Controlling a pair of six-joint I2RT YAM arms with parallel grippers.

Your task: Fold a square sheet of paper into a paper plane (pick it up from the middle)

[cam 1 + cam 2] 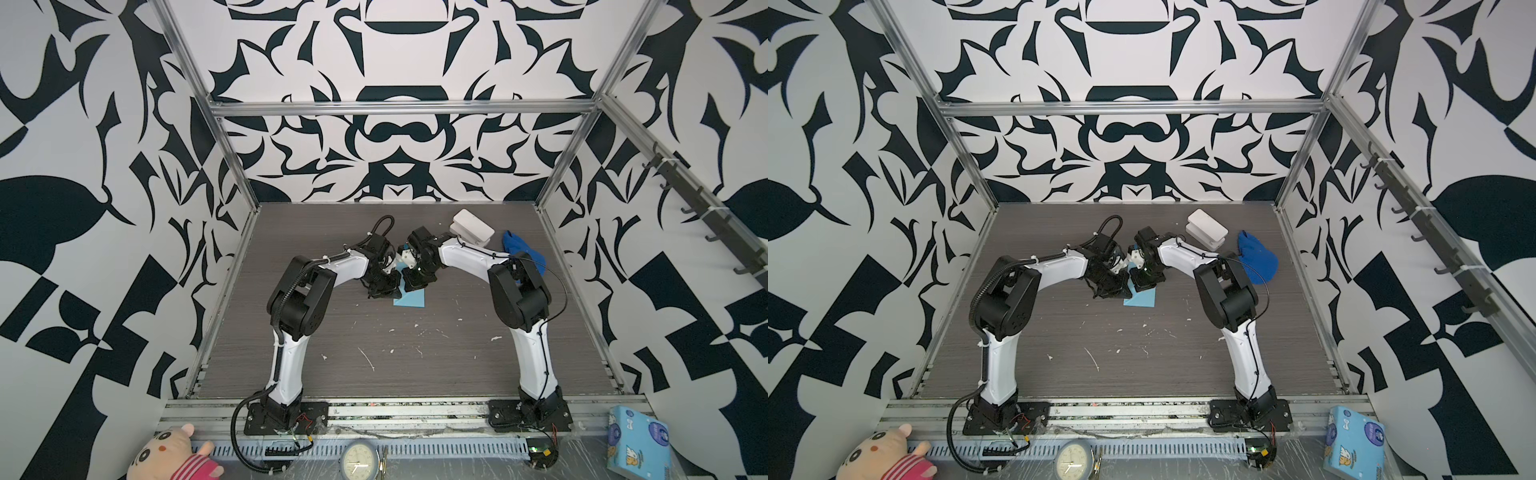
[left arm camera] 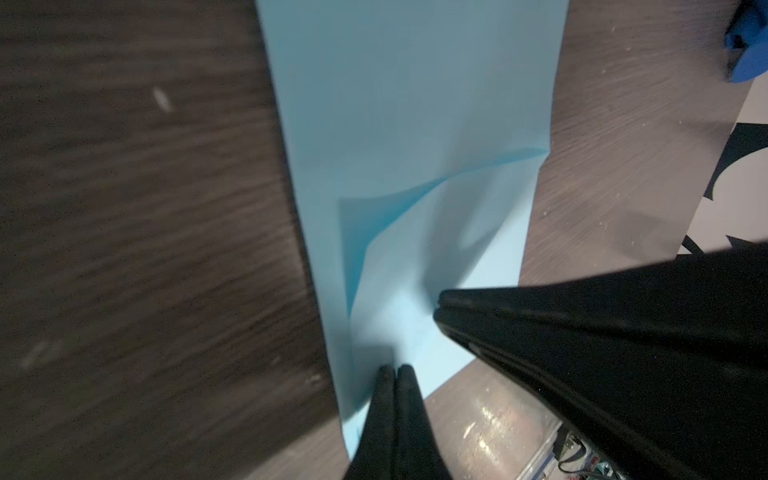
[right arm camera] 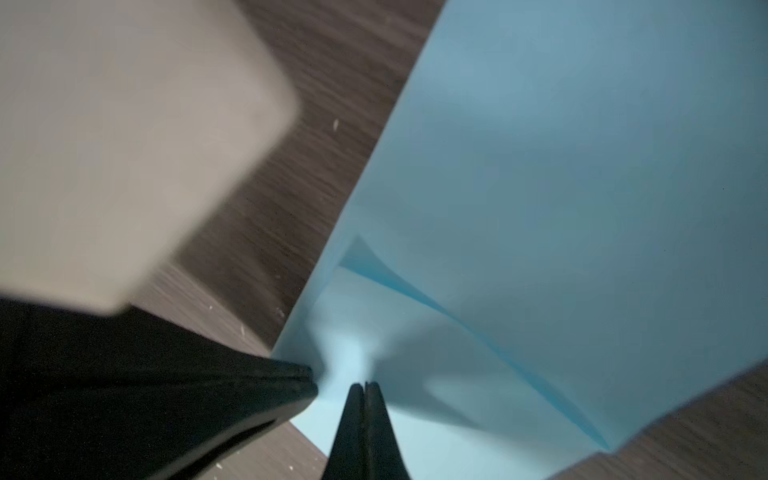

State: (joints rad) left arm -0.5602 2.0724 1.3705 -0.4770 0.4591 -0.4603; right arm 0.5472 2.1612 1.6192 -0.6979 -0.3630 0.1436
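1. The left claw (image 2: 394,372) has its two black fingers pressed tight together. Its tips are on top of the thin square sheet of light-blue paper (image 2: 407,104).
2. The right claw (image 3: 365,388) is squeezed tight too. Its tips are over the paper, just beside the left claw.
3. In both wrist views the tips of the two claws sit very near each other.
4. The paper is folded over, so it looks long and not square. Its top layer lifts up at the claws, and a darker blue gap shows under that layer.
5. The rest of the paper lies flat on the dark grey wood-look table (image 1: 374,365). In both top views it sits near the middle of the table, and the claws hide its far end.
6. Both black-and-white robot arms bend in from the front of the table and meet over the paper.
7. A white rounded plastic case (image 1: 471,230) sits near the back of the table, behind the right arm and apart from the paper.
8. A lump of dark blue cloth (image 1: 524,253) lies beside the white case. The right arm's elbow hides part of it.
9. At the front, off the table, there are a pink and cream soft toy (image 1: 170,455), a round clock (image 1: 359,461) and a light-blue printed cardboard box (image 1: 638,440).
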